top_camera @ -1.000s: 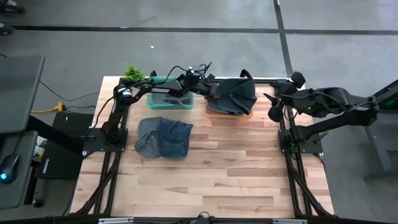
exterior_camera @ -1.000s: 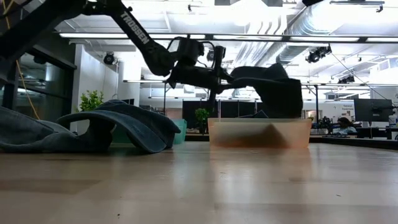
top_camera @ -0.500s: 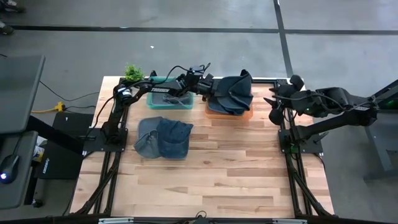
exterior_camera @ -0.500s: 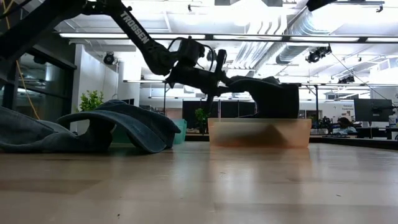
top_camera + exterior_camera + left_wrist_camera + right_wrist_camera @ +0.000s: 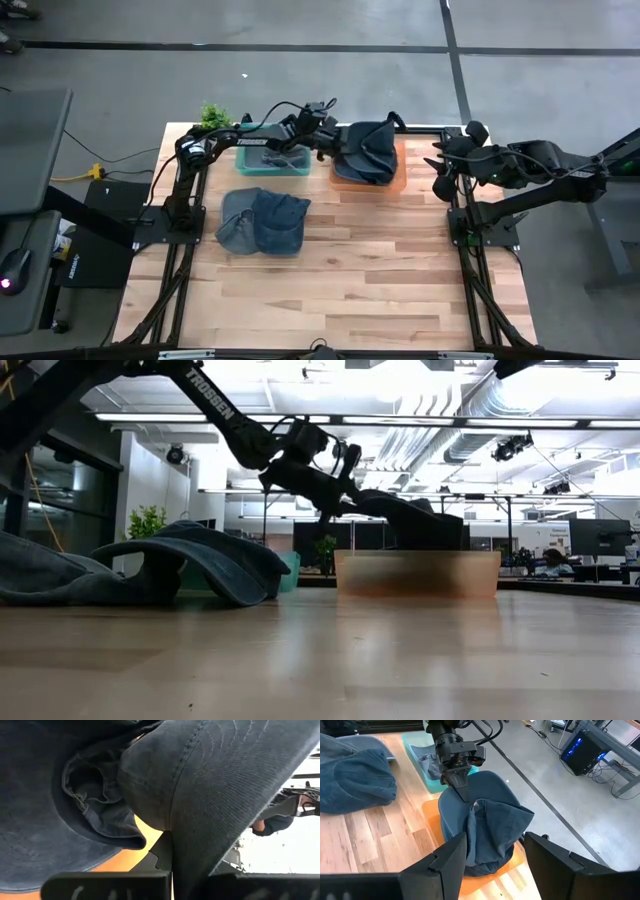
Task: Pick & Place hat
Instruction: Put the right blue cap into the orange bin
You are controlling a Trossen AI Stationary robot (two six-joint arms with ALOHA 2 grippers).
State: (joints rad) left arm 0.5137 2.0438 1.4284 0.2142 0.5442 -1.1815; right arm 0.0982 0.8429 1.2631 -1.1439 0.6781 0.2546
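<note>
A dark blue denim hat point(image 5: 368, 152) lies in the orange bin point(image 5: 399, 168) near the table's far edge, and it also shows in the low view as hat point(image 5: 425, 525) above the bin point(image 5: 417, 573). My left gripper point(image 5: 333, 143) reaches in from the left and is shut on the hat's brim. My right gripper point(image 5: 440, 168) waits open by the table's right edge, apart from the bin, with its fingers open in the right wrist view point(image 5: 495, 855). My left gripper holds the hat by its brim point(image 5: 476, 790), pinched between the two fingers point(image 5: 462, 790). It comes slanting down from the table's left side. The crown point(image 5: 485, 840) rests in the orange bin, while the brim point(image 5: 195, 795) rises toward the fingers.
A teal bin point(image 5: 272, 161) with something grey in it stands left of the orange one, under my left arm. More denim hats point(image 5: 262, 221) lie piled on the table's left half. A small green plant point(image 5: 213, 116) stands at the far left corner.
My left gripper has gone down and tipped its fingers lower, staying shut on the brim. The hat, which hung above the orange bin a second ago, has sunk so that its crown lies in the bin.
</note>
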